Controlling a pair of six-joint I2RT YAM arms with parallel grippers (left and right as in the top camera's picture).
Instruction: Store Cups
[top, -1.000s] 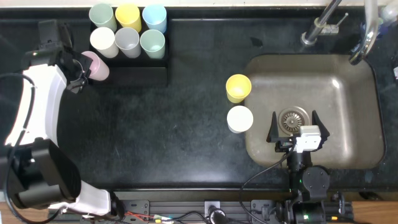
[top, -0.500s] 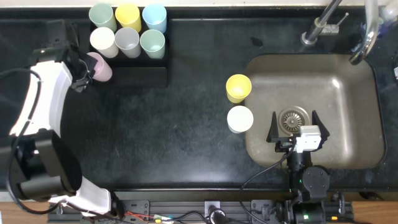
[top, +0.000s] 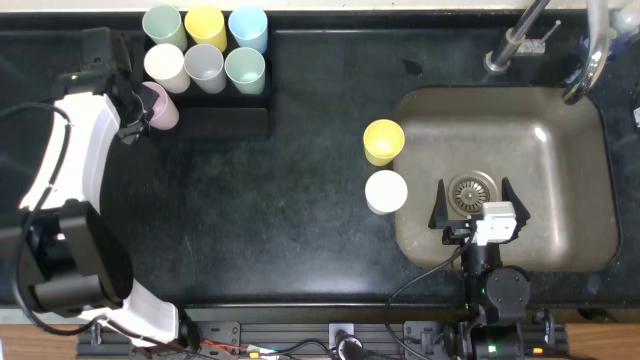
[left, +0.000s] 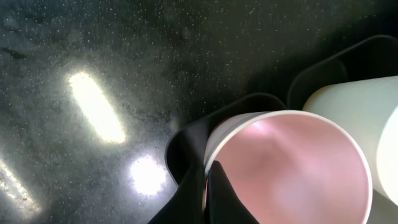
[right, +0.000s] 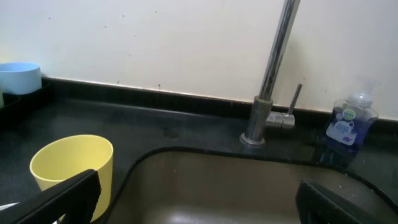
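A pink cup (top: 161, 106) hangs at the left end of the black cup rack (top: 228, 121), with my left gripper (top: 133, 112) shut on its rim. In the left wrist view the pink cup (left: 292, 165) is mouth-up over a vacant rack slot (left: 185, 132), beside a white cup (left: 356, 104). Several cups stand in the rack. A yellow cup (top: 383, 141) and a white cup (top: 386, 191) stand on the counter by the sink. My right gripper (top: 474, 203) is open over the sink (top: 570, 160), with the yellow cup (right: 72, 167) to its left.
The faucet (top: 517, 38) stands behind the sink; the faucet (right: 272, 81) and a soap bottle (right: 349, 123) show in the right wrist view. A blue cup (right: 19, 77) stands far off. The dark counter (top: 260, 220) stretches between the rack and the sink.
My left arm has come down slightly, with the pink cup still at the left end of the rack. The right arm has not moved.
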